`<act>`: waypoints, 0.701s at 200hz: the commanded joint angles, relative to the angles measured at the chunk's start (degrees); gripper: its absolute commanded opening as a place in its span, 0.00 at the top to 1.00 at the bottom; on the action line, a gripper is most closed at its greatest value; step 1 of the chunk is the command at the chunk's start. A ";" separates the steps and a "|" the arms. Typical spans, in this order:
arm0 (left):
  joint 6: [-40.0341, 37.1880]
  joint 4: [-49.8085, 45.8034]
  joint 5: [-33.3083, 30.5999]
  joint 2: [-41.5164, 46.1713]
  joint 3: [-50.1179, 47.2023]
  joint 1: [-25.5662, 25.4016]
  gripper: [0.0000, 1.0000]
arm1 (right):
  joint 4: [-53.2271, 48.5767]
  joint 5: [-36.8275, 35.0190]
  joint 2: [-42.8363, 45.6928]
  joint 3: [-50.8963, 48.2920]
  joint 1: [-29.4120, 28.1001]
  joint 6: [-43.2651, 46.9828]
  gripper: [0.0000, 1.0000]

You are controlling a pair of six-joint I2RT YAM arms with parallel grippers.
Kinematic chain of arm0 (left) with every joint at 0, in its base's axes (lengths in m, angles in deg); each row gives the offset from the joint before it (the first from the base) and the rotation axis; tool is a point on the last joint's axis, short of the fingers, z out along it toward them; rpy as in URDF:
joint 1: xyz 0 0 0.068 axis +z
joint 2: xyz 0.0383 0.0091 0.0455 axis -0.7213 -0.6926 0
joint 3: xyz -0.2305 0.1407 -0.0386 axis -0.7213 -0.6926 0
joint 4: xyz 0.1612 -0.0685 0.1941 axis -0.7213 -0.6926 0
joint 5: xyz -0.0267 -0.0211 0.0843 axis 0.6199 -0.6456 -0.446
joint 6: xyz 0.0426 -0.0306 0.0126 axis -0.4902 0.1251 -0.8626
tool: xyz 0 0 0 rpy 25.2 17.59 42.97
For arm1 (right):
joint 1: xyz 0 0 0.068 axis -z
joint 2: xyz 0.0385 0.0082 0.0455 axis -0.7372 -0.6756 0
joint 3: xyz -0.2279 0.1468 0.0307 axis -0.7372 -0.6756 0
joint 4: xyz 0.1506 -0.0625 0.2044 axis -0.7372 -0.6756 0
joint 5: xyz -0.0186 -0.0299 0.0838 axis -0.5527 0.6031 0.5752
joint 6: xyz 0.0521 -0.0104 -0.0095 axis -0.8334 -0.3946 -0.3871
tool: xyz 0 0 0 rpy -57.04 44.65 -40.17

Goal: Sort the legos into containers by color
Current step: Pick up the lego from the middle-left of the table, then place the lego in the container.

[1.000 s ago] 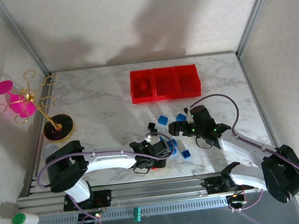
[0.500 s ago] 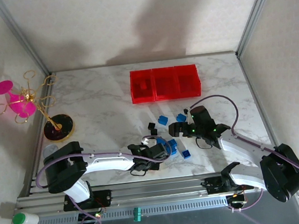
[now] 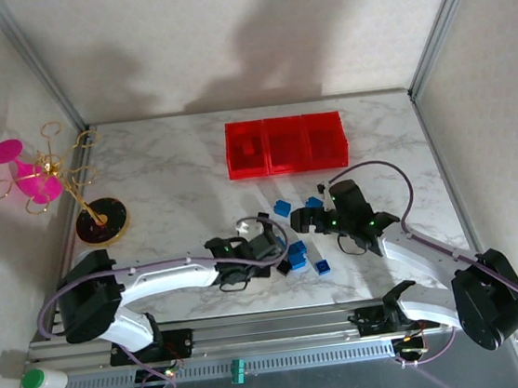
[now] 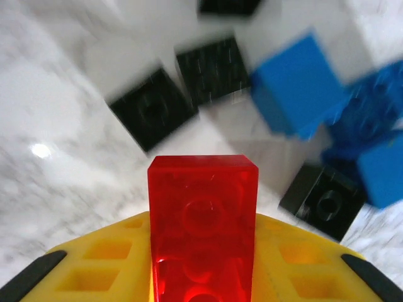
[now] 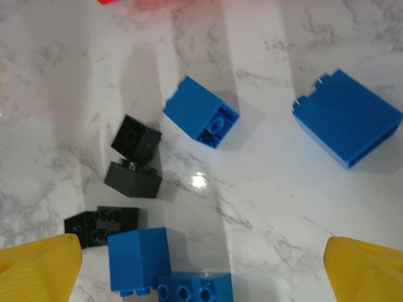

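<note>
Count three joined containers in one row. In the overhead view, the leftmost holds one red piece.

In the right wrist view, count four blue bricks and three black bricks on the marble table. The lowest black one may be two pieces; you cannot settle this.

In the left wrist view, count one red brick and four black bricks, one of them cut by the top edge. The blue ones there are blurred: record at least three and take no firm count.

At the left side of the overhead view, count one gold ring stand, one pink glass and one white bottle.
</note>
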 commanded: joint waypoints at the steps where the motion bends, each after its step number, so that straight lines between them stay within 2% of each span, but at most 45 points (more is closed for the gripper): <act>1: -4.99 -2.76 -5.96 2.87 5.47 4.86 0.68 | 1.86 -0.59 -0.45 2.64 0.41 -0.14 0.01; 18: -8.33 -2.23 -8.32 2.47 9.43 8.71 0.68 | 2.67 -0.92 -0.76 3.46 0.43 -0.28 0.01; 62: -14.97 4.01 -7.74 -3.85 19.76 20.67 0.69 | 6.17 -1.62 -3.07 5.16 0.41 -1.37 0.01; 92: -17.05 7.19 -4.05 -11.53 27.20 27.08 0.70 | 7.48 -2.09 -4.78 6.28 0.37 -1.73 0.01; 140: -18.81 10.40 -2.01 -24.20 38.44 32.24 0.72 | 8.73 -2.72 -7.40 7.01 0.39 -1.95 0.01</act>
